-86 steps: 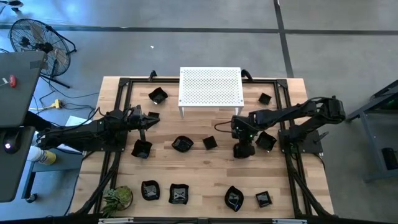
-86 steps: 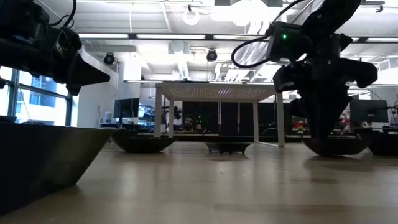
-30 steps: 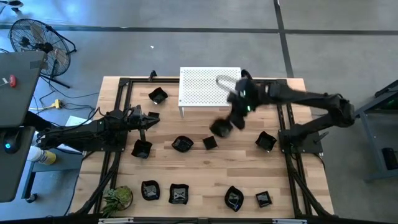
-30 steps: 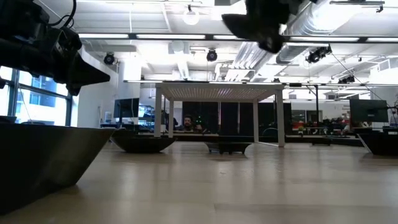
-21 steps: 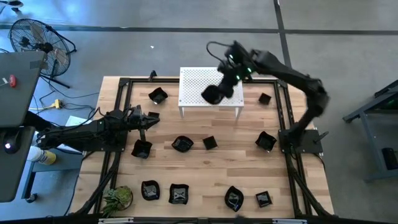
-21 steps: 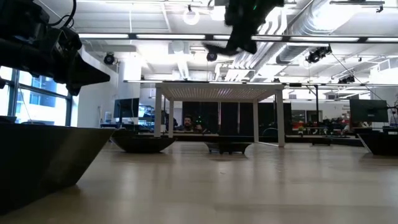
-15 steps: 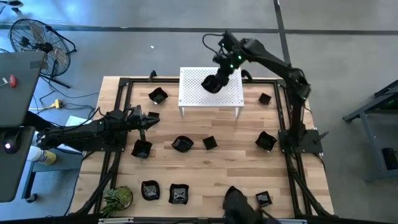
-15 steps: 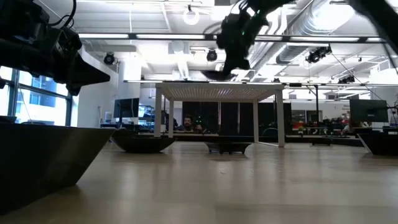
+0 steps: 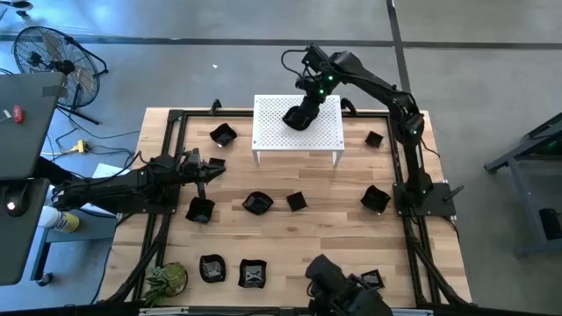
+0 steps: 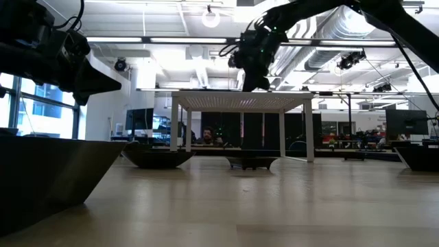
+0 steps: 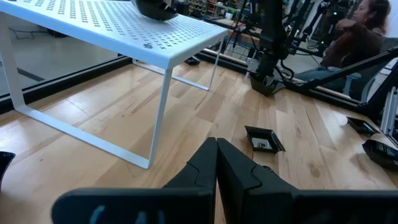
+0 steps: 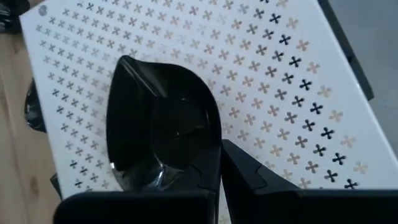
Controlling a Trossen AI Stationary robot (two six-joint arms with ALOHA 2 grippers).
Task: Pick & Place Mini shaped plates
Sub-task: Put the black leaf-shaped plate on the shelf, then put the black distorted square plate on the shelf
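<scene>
My right gripper (image 9: 305, 109) reaches over the white perforated stand (image 9: 274, 133) at the table's far side, shut on one glossy black mini shaped plate (image 12: 158, 118), a rounded dish with one pointed end. The dish is down at the stand's top (image 11: 155, 9); whether it rests there I cannot tell. Several other black plates lie on the wood, among them one left of the stand (image 9: 223, 134), one right of it (image 9: 374, 139) and one in the middle (image 9: 257, 204). My left gripper (image 9: 217, 167) waits shut and empty at the table's left. My right gripper pinches the dish's rim (image 12: 210, 144) at its broad end, one finger inside the bowl and one outside. The fingers come down on it slanting from the far right. The dish stays nearly level, hollow side up, over the stand's top sheet.
A small green plant (image 9: 167, 279) stands at the near left corner. A dark shape (image 9: 338, 285) juts in over the near edge, next to a plate (image 9: 372, 281). A black frame (image 9: 176, 118) borders the table. A person (image 11: 367, 34) sits beyond it.
My right gripper has carried the dish from above the table's middle up and toward the far edge, over the stand, then down to its top. The dark shape has come in over the near edge and covers a plate that lay there.
</scene>
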